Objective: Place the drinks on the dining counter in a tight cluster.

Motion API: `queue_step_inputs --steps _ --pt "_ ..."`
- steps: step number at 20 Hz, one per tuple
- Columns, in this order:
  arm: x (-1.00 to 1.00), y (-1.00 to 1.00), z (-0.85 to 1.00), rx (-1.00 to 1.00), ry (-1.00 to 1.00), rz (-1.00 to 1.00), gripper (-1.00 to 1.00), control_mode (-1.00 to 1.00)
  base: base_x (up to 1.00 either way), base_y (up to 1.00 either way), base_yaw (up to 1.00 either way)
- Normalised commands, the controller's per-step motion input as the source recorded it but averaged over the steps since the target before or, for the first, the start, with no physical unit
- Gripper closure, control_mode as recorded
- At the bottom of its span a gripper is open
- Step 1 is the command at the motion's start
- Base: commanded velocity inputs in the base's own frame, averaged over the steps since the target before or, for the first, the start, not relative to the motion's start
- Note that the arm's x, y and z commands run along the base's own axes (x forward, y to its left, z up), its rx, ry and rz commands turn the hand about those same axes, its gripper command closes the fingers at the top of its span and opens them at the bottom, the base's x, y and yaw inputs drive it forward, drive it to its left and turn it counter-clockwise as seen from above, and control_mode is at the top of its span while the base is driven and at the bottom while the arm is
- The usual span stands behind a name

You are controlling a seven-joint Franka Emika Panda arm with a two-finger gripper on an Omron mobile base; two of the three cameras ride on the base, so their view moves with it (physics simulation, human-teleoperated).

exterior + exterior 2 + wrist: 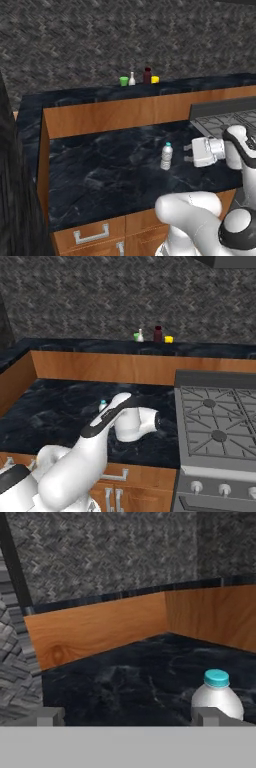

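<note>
The short clear bottle (166, 156) with a light-blue cap stands upright on the lower black marble top. My gripper (188, 153) hovers just to its right, open, pointing at it and holding nothing. In the hand view the bottle (217, 694) sits right behind the right fingertip (207, 716), off the middle of the gripper (127, 717). Its cap (102, 404) peeks out behind my forearm. The maroon bottle (147, 75) and the slim tan bottle (132, 79) stand close together on the dining counter (75, 95), beyond the wood riser. Both bottles, maroon (158, 334) and tan (140, 335), appear on the dining counter (75, 346).
A green cup (123, 81) and a small yellow object (155, 79) flank the two bottles on the dining counter. The stove (215, 421) lies to the right of the lower top. The wood riser (125, 115) walls the lower top at the back and left.
</note>
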Motion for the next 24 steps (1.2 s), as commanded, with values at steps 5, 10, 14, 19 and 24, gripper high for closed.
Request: queue_step_inputs --steps 5,10,14,19,24 --pt "0.38 -0.06 -0.30 0.00 0.05 0.08 -1.00 -1.00 0.00 0.00 0.00" --pt "0.29 0.01 -0.28 -0.01 0.00 0.07 -1.00 -1.00 0.00 0.00 0.00" --pt "0.20 0.00 -0.19 0.00 -0.04 0.04 -1.00 -1.00 0.00 0.00 0.00" --pt "0.18 0.05 -0.19 0.00 -0.05 0.00 -1.00 -1.00 0.00 0.00 0.00" --pt "0.13 0.07 -0.20 0.00 -0.05 0.00 -1.00 -1.00 0.00 0.00 0.00"
